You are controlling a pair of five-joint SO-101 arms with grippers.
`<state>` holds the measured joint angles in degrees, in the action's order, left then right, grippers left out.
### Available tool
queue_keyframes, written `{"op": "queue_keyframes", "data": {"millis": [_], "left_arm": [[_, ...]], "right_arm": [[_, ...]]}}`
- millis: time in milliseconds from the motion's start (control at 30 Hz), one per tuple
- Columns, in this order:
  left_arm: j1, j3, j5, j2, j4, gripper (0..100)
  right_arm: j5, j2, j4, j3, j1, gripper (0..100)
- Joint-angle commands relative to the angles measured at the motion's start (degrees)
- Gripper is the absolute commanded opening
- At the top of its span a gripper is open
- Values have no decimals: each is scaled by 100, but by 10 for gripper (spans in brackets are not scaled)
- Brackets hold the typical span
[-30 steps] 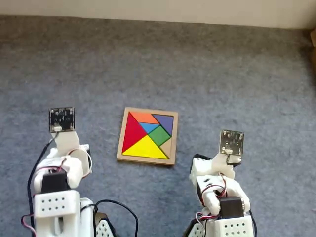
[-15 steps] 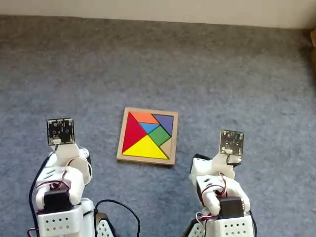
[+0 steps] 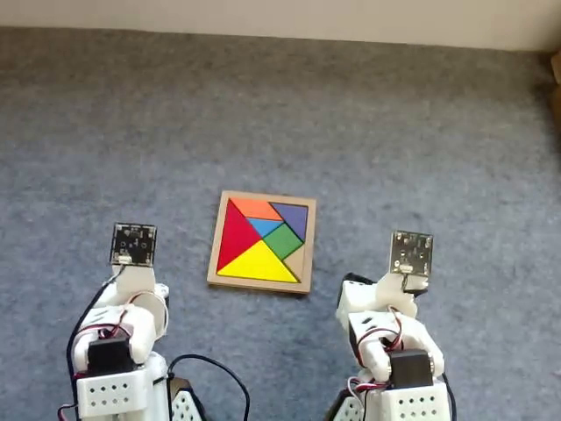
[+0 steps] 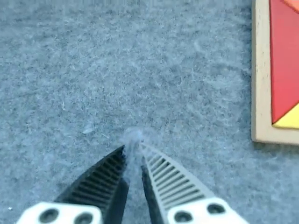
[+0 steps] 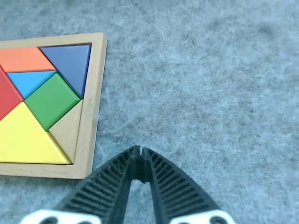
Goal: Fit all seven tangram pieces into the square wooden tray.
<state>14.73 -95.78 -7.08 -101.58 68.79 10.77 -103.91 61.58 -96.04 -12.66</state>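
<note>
Two arms: the left arm (image 3: 118,324) and right arm (image 3: 386,329) sit at the near edge of a grey carpet (image 3: 394,132), one on each side of the tray.
Tray: the square wooden tray (image 3: 259,286) lies flat on the carpet between the arms, slightly farther out than both.
Pieces in tray: a red triangle (image 3: 235,237), yellow triangle (image 3: 259,261), orange piece (image 3: 254,208), light blue triangle (image 3: 263,226), dark blue triangle (image 3: 294,217) and green square (image 3: 282,239) lie flush together inside the rim.
Tan triangle: a wood-coloured triangle (image 5: 67,130) fills the corner beside the green square and yellow triangle; I cannot tell whether it is a piece or bare tray floor.
Left gripper: the left gripper (image 4: 133,145) points down at bare carpet near the tray's edge, jaws drawn together with only a thin slit, holding nothing.
Right gripper: the right gripper (image 5: 138,151) hangs over carpet just beside the tray's corner, tips meeting, holding nothing.
</note>
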Motion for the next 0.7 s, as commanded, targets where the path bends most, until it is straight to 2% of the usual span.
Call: {"op": "queue_keyframes", "data": {"millis": [0, 167, 367, 533, 667], "left_arm": [[101, -145, -264, -268, 105, 11], [251, -136, -290, -268, 712, 9], [743, -136, -290, -268, 721, 9], [611, -136, -281, -268, 730, 7], [585, -136, -281, -268, 730, 7]], "right_arm": [[-70, -22, -127, -673, 57, 5], [-70, -22, -127, -673, 40, 5], [-70, -57, 163, -655, 31, 5], [-70, -57, 347, -664, 13, 5], [-70, -66, 637, -664, -268, 5]]}}
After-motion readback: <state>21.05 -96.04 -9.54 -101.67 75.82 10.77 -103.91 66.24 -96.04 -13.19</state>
